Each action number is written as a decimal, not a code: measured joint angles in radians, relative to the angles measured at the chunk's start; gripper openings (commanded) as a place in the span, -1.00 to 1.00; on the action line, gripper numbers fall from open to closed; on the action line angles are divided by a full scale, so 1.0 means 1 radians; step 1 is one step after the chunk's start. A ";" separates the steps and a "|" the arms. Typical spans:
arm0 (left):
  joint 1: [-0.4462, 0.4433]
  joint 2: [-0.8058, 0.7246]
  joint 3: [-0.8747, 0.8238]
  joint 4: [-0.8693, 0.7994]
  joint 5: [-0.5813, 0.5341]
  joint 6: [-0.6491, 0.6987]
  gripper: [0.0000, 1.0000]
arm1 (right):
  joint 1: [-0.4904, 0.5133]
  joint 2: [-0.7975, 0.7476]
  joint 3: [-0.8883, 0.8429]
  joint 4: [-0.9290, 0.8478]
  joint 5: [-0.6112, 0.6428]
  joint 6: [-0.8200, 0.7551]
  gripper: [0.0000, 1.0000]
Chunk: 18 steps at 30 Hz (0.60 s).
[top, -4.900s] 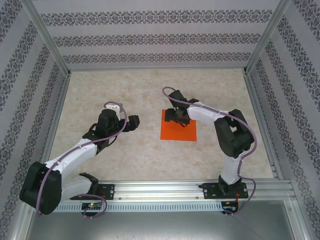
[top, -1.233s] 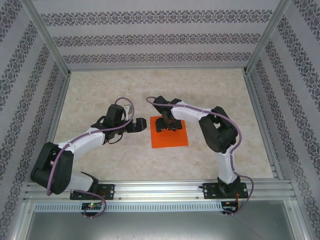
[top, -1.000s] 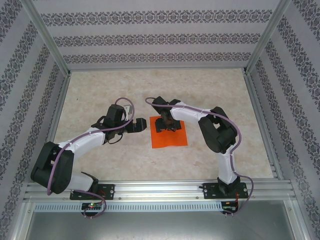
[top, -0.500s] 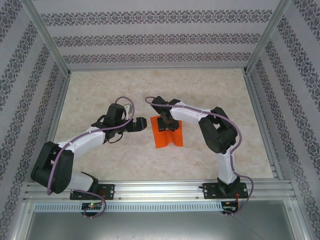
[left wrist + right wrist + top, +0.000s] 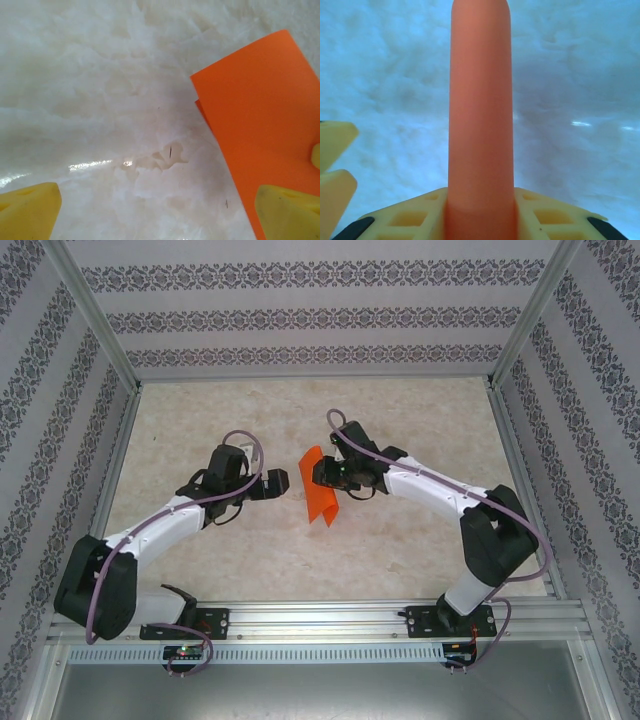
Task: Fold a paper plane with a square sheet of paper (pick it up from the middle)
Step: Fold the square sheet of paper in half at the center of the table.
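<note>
**Work area.** From above, the table [image 5: 200, 420] is a pale marbled slab with patterned walls [image 5: 300, 315] on 3 sides. The 2 arms meet near its centre.

**Right gripper [image 5: 322, 474].** It points toward 9 o'clock. Its jaws are clamped on the sheet of paper [image 5: 320, 498]. The sheet is bright orange and bent rather than flat. A short part rises toward 12 o'clock above the jaws. The larger part hangs toward 6 o'clock and ends in 2 corners with a notch between them. From above I cannot tell whether those corners touch the table.

In the right wrist view, 2 yellow fingers [image 5: 405, 220] pinch the sheet at the 6 o'clock edge. The sheet of paper [image 5: 480, 100] stands out from them as a narrow bowed strip running straight to 12 o'clock. The marbled surface lies behind it on both sides.

**Left gripper [image 5: 280, 483].** It points toward 3 o'clock and sits at 9 o'clock of the sheet, just beside it, with a small gap between them. Its jaws stand wide apart and hold nothing.

In the left wrist view, its yellow fingertips [image 5: 27, 210] show at the 7 o'clock and 5 o'clock corners. The sheet of paper [image 5: 260, 125] fills the 3 o'clock side of that view and reaches down to the fingertip at 5 o'clock. A 2nd orange edge shows just under its left border. The rest of the view is glossy bare table [image 5: 100, 100].
</note>
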 measured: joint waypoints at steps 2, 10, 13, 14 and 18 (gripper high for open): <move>0.000 -0.021 0.000 0.000 -0.010 -0.006 1.00 | -0.011 -0.008 -0.061 0.108 -0.047 0.058 -0.30; 0.000 -0.030 -0.002 0.001 -0.004 -0.010 1.00 | -0.049 0.009 -0.301 0.430 -0.089 0.258 -0.23; 0.000 -0.028 -0.002 0.002 0.020 -0.010 1.00 | -0.054 0.024 -0.361 0.470 -0.076 0.287 -0.10; 0.000 -0.026 -0.002 0.002 0.029 -0.010 1.00 | -0.054 0.024 -0.373 0.468 -0.068 0.289 -0.03; 0.000 -0.011 -0.002 0.002 0.064 -0.010 1.00 | -0.054 0.021 -0.378 0.432 -0.027 0.269 0.19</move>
